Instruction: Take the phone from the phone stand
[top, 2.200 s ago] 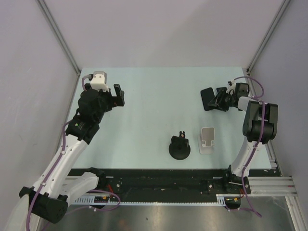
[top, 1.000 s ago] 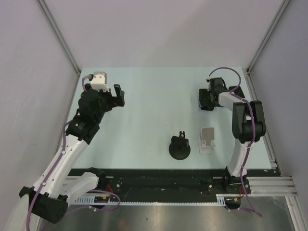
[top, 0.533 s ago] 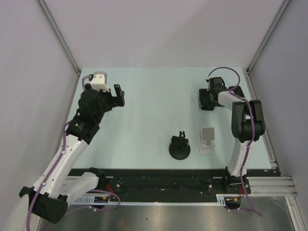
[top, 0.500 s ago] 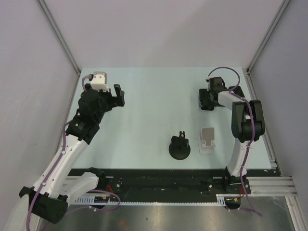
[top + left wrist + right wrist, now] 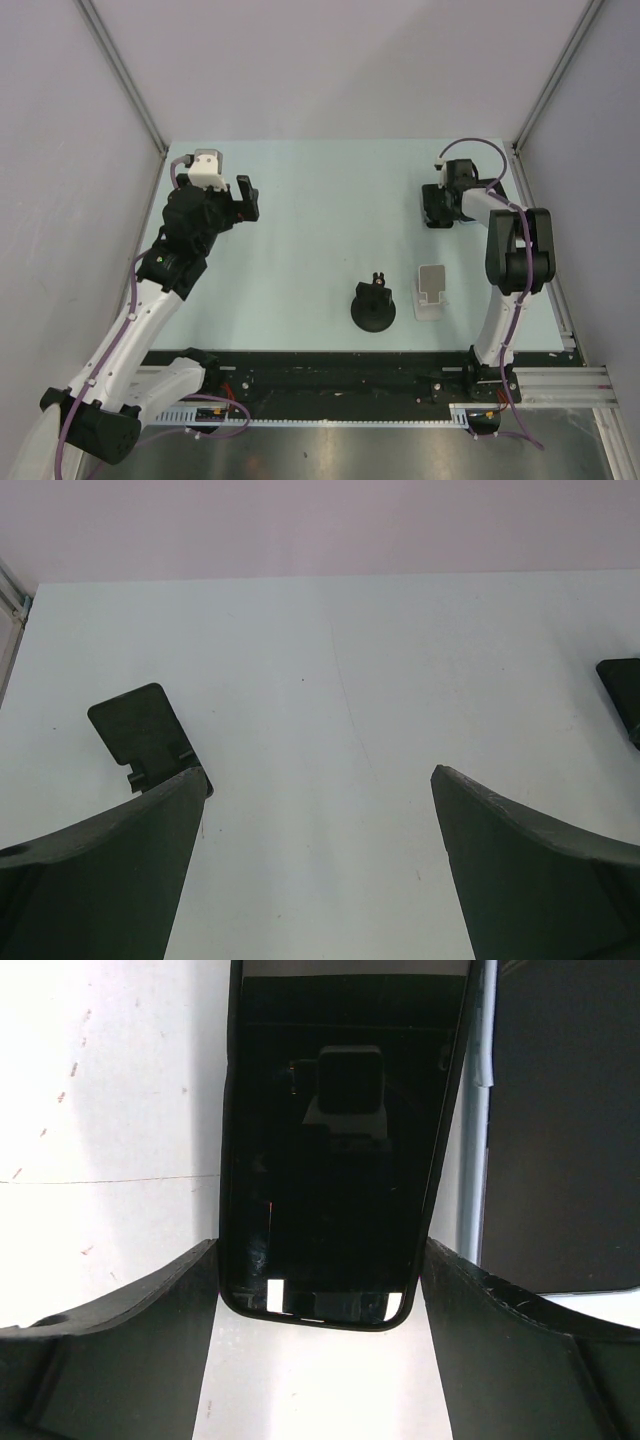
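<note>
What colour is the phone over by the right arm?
The phone is black with a glossy, reflective screen. It shows best in the right wrist view.

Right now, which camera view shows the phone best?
Right wrist: the phone fills the frame, screen up, between the fingers. Top external shows only a dark sliver at the right gripper; left wrist shows nothing I can identify as it.

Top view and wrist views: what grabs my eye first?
The glossy black phone at far right, held between the right end effector's fingers. Nearer the front sit a round black base and a pale phone stand, side by side, neither holding anything.
</note>
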Motion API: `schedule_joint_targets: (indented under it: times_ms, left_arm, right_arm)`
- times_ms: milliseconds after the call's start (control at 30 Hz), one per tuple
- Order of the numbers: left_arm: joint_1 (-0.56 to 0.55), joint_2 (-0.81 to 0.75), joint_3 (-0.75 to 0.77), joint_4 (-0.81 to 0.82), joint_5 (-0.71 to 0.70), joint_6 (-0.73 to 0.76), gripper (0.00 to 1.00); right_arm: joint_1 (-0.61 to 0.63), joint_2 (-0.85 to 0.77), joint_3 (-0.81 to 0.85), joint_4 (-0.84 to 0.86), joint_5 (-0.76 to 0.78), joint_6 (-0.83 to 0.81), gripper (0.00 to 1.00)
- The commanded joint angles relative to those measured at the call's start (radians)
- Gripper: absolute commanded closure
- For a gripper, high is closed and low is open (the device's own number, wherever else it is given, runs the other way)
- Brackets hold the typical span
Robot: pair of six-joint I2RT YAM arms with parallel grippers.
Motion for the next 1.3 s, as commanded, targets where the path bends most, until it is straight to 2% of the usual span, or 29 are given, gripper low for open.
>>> schedule_joint_targets:
  times_ms: [0, 467, 700, 833, 1067, 1233, 1267]
  left_arm:
    - [0.005, -0.017, -0.007, 0.045, 0.012, 0.019, 0.00]
    - [0.005, -0.017, -0.008, 0.045, 0.013, 0.022, 0.00]
    - [0.005, -0.019, -0.008, 0.045, 0.013, 0.022, 0.00]
    - [0.005, -0.023, -0.008, 0.047, 0.015, 0.020, 0.00]
    - [0.005, -0.029, -0.008, 0.047, 0.015, 0.019, 0.00]
    - [0.005, -0.035, -0.010, 0.048, 0.015, 0.020, 0.00]
    - [0.005, -0.035, -0.010, 0.048, 0.016, 0.020, 0.00]
  right_arm:
    - [-0.066, -0.001, 0.024, -0.029, 0.093, -0.083, 0.28]
    - [-0.091, 0.004, 0.026, -0.002, 0.105, -0.044, 0.22]
    - [-0.063, -0.036, 0.026, 0.018, 0.099, -0.033, 0.04]
    - [-0.048, -0.074, 0.026, 0.029, 0.104, -0.028, 0.00]
    - [-0.046, -0.134, 0.024, -0.008, 0.063, 0.050, 0.01]
    - [-0.007, -0.150, 0.009, -0.013, -0.013, 0.100, 0.10]
    - [0.000, -0.150, 0.009, -0.009, -0.070, 0.105, 0.12]
